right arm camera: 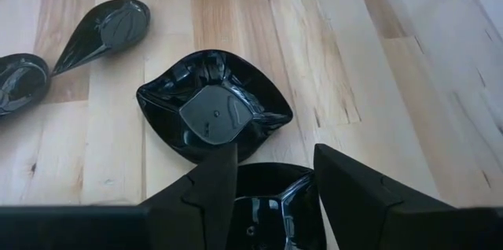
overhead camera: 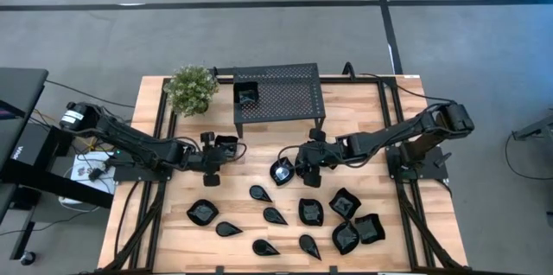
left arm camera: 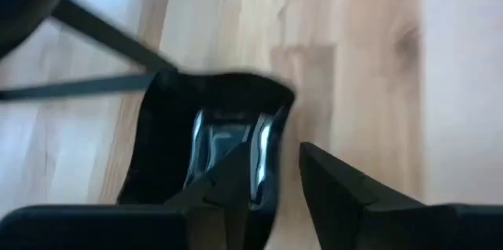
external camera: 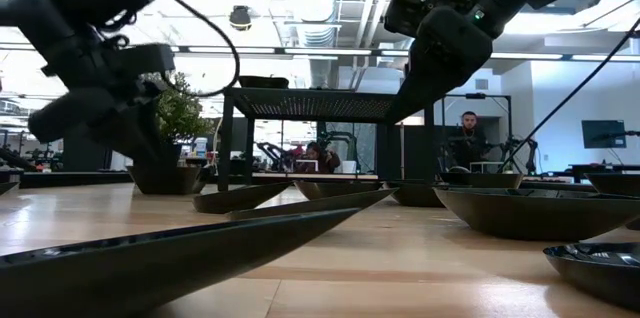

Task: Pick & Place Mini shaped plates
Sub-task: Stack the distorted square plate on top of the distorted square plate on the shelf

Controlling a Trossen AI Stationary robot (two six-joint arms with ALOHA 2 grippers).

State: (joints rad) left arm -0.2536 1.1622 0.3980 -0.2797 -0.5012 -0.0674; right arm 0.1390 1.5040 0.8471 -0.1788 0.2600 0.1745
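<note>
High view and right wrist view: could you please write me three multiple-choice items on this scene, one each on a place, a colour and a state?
1. Where is the potted plant relative to the perforated metal stand?
A. On top of it
B. Beside its left end
C. Underneath it

2. What colour are the mini shaped plates?
A. White
B. Glossy black
C. Red

3. What state is the right gripper in?
A. Open, over a plate
B. Shut on the potted plant
C. Shut, with no plate near

Key:
1 B, as the high view shows the plant just off the stand's left end.
2 B, since every plate in the high and right wrist views is shiny black.
3 A, since the right wrist view shows its fingers apart with a plate below the gap.
</note>
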